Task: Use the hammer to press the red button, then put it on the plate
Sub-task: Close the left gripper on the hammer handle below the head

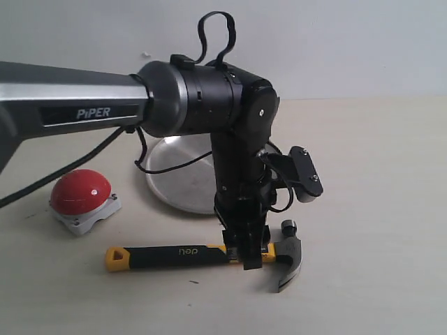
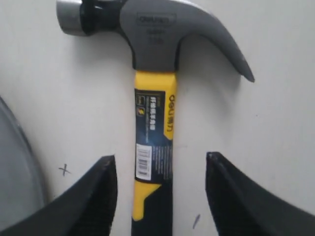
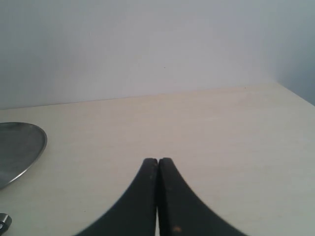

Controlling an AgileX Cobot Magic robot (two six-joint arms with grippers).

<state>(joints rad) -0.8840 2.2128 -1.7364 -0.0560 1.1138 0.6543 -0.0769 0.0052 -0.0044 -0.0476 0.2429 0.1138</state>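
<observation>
Hammer: the claw hammer with a dark metal head and black-and-yellow handle [image 1: 188, 256] [image 2: 155, 123] lies flat on the pale table [image 1: 377, 209], outside the dish. In the exterior view its head points right and its yellow end points left.
Plate: the round shallow silver metal plate [image 1: 178, 188] [image 2: 19, 167] [image 3: 19, 145] sits on the table behind the hammer, apart from it. The part of its surface that shows is bare, dull metal, and the rest is hidden behind the left arm.
Red button: the glossy red dome on a light grey square base [image 1: 80, 192] stands left of the plate and near the hammer's yellow end, touching neither.
Left fingers: the left fingers [image 1: 249, 259] [image 2: 106, 184] are still above the handle just behind the head. They are spread, one on each side of the handle. The wrist view shows bare table between each tip and the handle.
Right fingers: the right fingers [image 3: 150, 172] are pressed together with nothing between them. They are above bare table, with the plate's rim off to one side.
Plate edge: in the left wrist view the rim curves past near one finger.
</observation>
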